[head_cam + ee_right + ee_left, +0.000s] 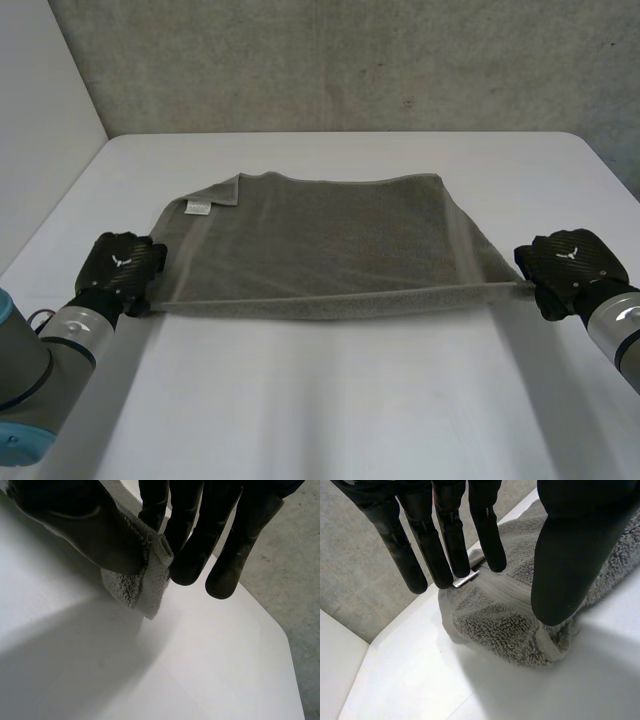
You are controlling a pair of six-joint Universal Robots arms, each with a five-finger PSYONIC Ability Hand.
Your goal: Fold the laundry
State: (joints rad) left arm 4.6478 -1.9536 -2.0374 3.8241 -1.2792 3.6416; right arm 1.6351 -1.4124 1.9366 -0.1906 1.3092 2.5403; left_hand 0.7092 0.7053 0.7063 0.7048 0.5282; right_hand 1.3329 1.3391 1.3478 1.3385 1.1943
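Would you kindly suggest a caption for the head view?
The left hand and right hand pinch the grey towel by its near corners, stretching that edge taut above the table.

The table [320, 400] was white and smooth, with some bright patches on its top. Its two far corners were round. Behind the table stood a grey wall [350, 60], rough and spotty like stone. To the left of the table there was a plain white wall [40, 90]. It met the grey wall just past the table's far left corner. Past the table's right edge, lower down, lay a grey floor [300, 605], speckled like the grey wall.
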